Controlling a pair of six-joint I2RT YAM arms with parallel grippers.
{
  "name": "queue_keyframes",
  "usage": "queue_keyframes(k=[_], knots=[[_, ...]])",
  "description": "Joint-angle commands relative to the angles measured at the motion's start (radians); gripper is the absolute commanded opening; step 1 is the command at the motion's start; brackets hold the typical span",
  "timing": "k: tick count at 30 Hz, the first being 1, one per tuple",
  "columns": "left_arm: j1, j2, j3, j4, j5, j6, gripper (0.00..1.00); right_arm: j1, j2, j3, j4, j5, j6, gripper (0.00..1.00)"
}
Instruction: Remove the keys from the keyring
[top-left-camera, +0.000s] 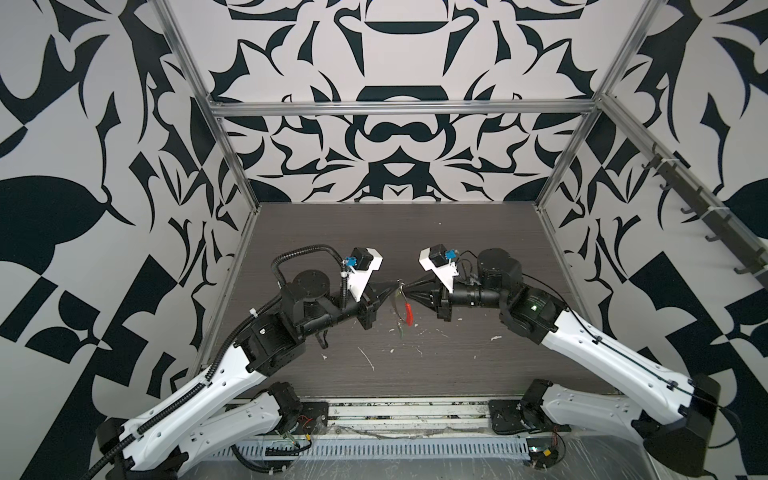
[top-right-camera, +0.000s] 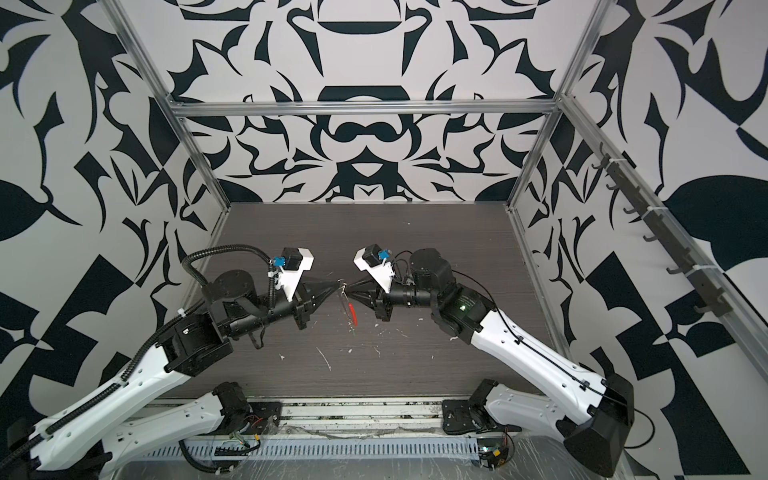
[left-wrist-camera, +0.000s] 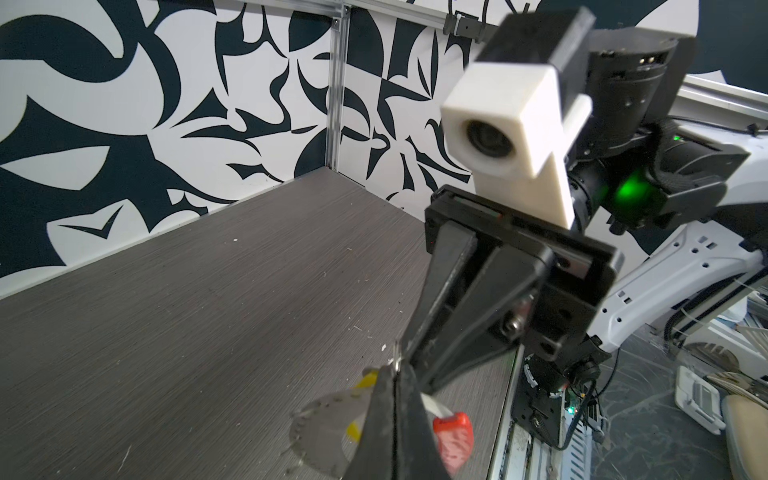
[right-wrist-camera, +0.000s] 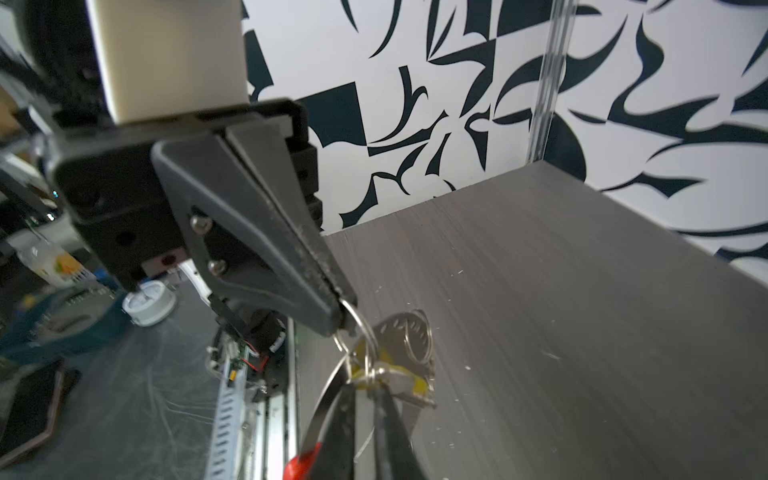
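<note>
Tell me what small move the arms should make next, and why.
Probably ease the right pincer away from the left pincer: left is shut on the small metal loop, right is slightly open at it, and the keyring hangs from left.

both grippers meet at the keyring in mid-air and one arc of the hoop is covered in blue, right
Not blue: the covered arc of the keyring is red, as both top views show. The left gripper and right gripper do meet at it in mid-air.
</note>
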Motion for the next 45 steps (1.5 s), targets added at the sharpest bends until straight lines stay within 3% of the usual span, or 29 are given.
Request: queue_keyframes(k=[1,8,29,34,40,45], knots=[[-0.003,-0.009,0.007,0.041,0.011,-0.004,0.00,0.007,-0.041,0.033,0.014,0.069,-0.015,0.32],[-0.002,0.001,0.029,0.005,0.031,0.001,0.00,0.007,-0.096,0.007,0.057,0.102,-0.004,0.40],[-0.003,0.008,0.017,0.044,0.039,-0.002,0.00,0.007,-0.009,0.000,0.147,-0.006,0.060,0.38],[-0.003,0.007,0.013,0.040,0.022,0.005,0.00,0.007,-0.031,-0.015,0.146,0.030,0.058,0.38],[-0.003,-0.007,-0.006,0.063,0.008,-0.001,0.00,0.007,-0.095,-0.056,0.178,0.154,0.051,0.40],[-0.002,-0.025,-0.024,0.089,-0.004,-0.012,0.00,0.003,-0.115,-0.066,0.182,0.127,0.070,0.45]])
